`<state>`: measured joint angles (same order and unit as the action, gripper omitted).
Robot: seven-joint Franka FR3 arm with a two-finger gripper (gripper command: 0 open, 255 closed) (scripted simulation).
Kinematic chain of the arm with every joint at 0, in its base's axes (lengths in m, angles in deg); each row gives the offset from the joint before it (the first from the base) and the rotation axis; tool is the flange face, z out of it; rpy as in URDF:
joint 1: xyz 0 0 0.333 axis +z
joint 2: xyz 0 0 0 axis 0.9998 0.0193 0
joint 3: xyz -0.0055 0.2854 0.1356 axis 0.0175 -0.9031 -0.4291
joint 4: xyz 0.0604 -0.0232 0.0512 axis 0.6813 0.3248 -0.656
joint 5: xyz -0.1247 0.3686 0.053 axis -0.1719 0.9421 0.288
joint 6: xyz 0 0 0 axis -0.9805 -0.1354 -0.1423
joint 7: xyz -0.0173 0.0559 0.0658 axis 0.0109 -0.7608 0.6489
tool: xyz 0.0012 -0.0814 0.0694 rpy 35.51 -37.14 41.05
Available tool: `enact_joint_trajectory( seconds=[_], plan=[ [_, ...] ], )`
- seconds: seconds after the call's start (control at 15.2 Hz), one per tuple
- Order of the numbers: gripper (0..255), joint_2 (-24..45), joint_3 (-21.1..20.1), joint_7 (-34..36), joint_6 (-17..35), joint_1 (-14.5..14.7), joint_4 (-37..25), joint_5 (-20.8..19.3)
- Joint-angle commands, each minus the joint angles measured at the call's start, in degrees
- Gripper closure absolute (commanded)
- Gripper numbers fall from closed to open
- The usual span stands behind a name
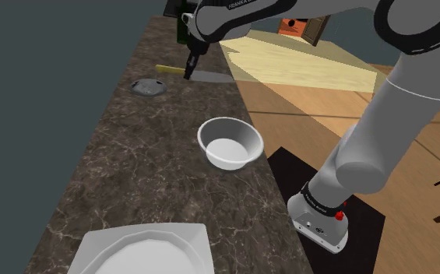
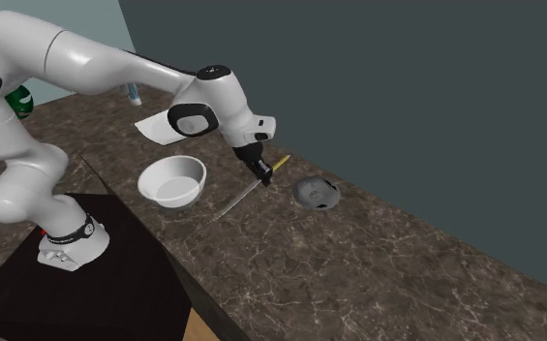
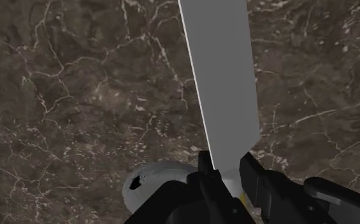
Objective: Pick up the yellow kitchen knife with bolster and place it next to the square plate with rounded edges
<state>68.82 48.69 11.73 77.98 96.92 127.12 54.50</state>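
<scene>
The all-black 2-finger end effector [image 3: 226, 164] is closed to a narrow gap on the kitchen knife [image 3: 226, 83], which has a yellow handle and a flat, smooth grey blade; its 2 fingers [image 3: 205, 167] clasp the knife at the bolster, where blade meets handle; the blade runs straight away from the fingers; in the shoulder view the knife sits at the far part of the dark brown, pale-veined marble table [image 1: 156, 171], near a small round grey disc [image 1: 148, 86]; a smooth round white bowl [image 1: 227, 163] stands mid-table; the white square plate with rounded edges [image 1: 171, 233] lies well apart, at that view's near end.
</scene>
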Motion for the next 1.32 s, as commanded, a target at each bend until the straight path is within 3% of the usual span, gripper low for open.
enact_joint_trajectory(
  seconds=[0.0, 0.66, 1.25],
  plan=[
    [255, -3.5, -0.7, 2.1, 1.3, 0.9, 4.8, -0.8],
    [255, -19.8, -6.6, 13.6, 3.0, 4.9, 22.8, -3.3],
    [255, -33.0, -14.3, 24.2, 0.7, 9.7, 33.7, -1.4]
  ],
)
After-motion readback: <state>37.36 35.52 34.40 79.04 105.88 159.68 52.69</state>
